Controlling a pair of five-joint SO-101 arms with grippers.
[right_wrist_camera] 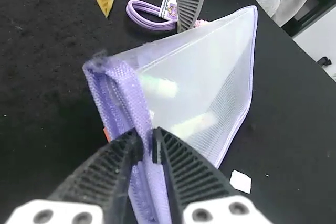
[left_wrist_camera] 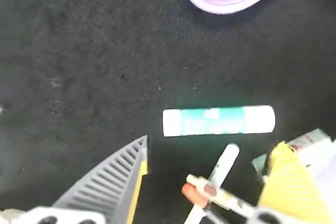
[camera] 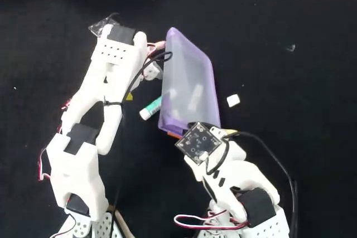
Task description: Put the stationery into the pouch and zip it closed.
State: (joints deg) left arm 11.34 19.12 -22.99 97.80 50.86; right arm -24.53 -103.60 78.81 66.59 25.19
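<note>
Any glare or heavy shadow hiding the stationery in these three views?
High view: even light, no hard shadows on the black cloth; pale shapes show through the pouch. Left wrist view: the glue stick reads bright against the dark cloth, nothing hidden by glare. Right wrist view: the pouch's face catches the light, contents faint.

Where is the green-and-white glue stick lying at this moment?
High view: the glue stick lies flat on the black table, between the left arm and the purple pouch.

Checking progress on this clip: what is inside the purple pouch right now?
Through the pouch wall, two pale oblong shapes show; what they are is unclear. Its near end is covered by the right gripper.
</note>
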